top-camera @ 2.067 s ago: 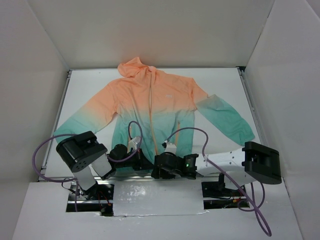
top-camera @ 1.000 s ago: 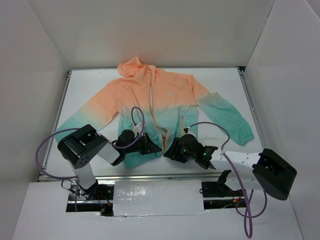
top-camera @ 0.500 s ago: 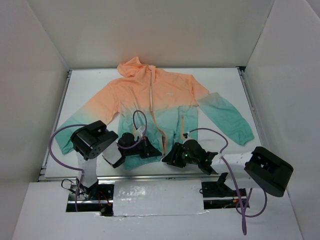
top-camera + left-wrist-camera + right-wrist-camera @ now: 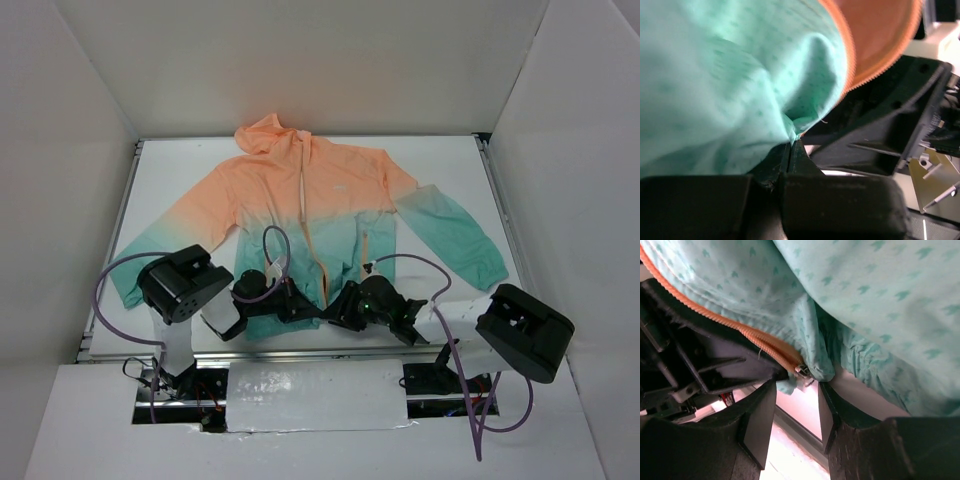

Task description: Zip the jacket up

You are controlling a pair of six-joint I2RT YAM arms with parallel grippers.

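While your left end effector (image 4: pixel 791 146) is pinched shut on the teal hem of the jacket (image 4: pixel 300 200), your right end effector (image 4: pixel 795 389) is partly open and holds nothing. The little metal zipper pull (image 4: pixel 802 371) sits just above its gap. The jacket lies flat on the counter (image 4: pixel 440 160), hem at the lower middle of the top view. If you close off-center, you may grab loose cloth, and the zipper could jam.
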